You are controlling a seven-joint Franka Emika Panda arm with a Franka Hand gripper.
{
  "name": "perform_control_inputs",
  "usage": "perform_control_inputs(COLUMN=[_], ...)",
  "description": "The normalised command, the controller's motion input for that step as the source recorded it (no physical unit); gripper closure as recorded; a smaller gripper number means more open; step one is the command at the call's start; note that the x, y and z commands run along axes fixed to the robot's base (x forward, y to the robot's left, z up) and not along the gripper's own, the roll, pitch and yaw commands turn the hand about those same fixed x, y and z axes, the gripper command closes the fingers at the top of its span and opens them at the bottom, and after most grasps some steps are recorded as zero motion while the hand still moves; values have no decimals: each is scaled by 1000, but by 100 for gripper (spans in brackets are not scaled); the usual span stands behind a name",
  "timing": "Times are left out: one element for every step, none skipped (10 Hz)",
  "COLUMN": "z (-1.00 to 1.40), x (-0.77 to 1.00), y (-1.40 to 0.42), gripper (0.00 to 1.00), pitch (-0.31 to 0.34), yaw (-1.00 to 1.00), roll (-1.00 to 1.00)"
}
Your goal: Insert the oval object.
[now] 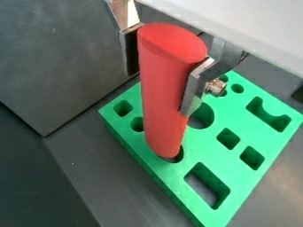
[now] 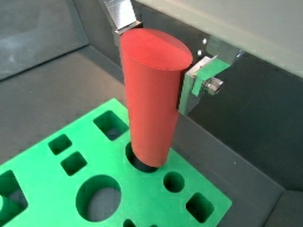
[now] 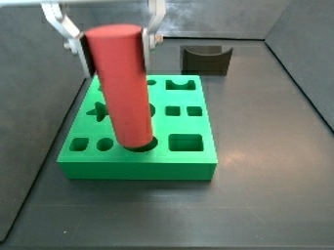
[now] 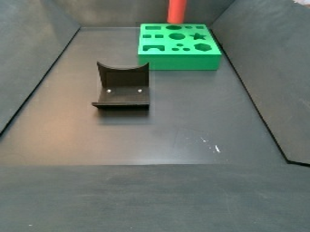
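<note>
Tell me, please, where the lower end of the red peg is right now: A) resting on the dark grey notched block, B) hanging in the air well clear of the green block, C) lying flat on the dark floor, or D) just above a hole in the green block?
D: in both wrist views the red peg is held with its lower end just above a hole of the green block, flanked near its top by the gripper.
</note>
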Motion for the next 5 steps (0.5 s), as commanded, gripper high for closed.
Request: perform_control_inputs(z=[-346,-360,-346,-369,-369], x=[49,166,206,320,371], y=[0,40,137,134,80], gripper=[100,100,100,100,100], pitch=[0,19,56,80,76], yaw=[0,-3,-31,-66,-77], roll=[6,4,10,21,47])
